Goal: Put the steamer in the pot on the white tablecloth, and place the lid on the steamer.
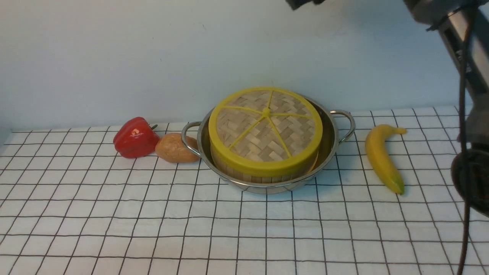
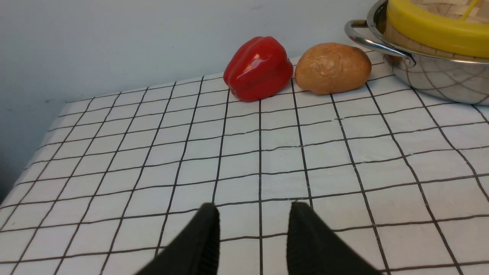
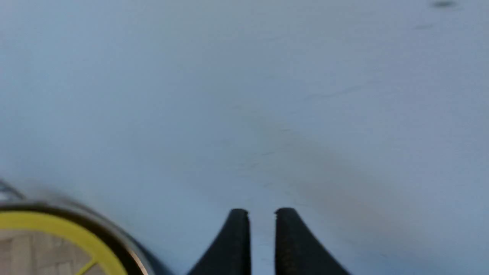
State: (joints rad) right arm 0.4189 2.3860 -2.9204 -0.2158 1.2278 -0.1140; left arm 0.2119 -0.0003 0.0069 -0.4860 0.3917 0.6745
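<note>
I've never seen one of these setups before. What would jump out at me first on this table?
Most striking is the lid, a woven bamboo disc with a bright yellow rim, capping the steamer that sits in the shiny pot mid-table on the white tablecloth. To the pot's left lie a glossy red pepper and a brown potato; to its right, a banana.

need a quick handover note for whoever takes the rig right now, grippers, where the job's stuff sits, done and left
Left gripper: open, empty, low over the white grid-lined tablecloth.
Right gripper: jaws a narrow gap apart, empty, raised facing the wall.
Shiny steel two-handled pot stands on the cloth between a brown potato and a yellow banana; a red bell pepper lies beyond the potato.
Round bamboo steamer basket sits in the pot; flat woven yellow-rimmed lid rests on it.
Done: both placements. Left: nothing visible except parking the arms.
</note>
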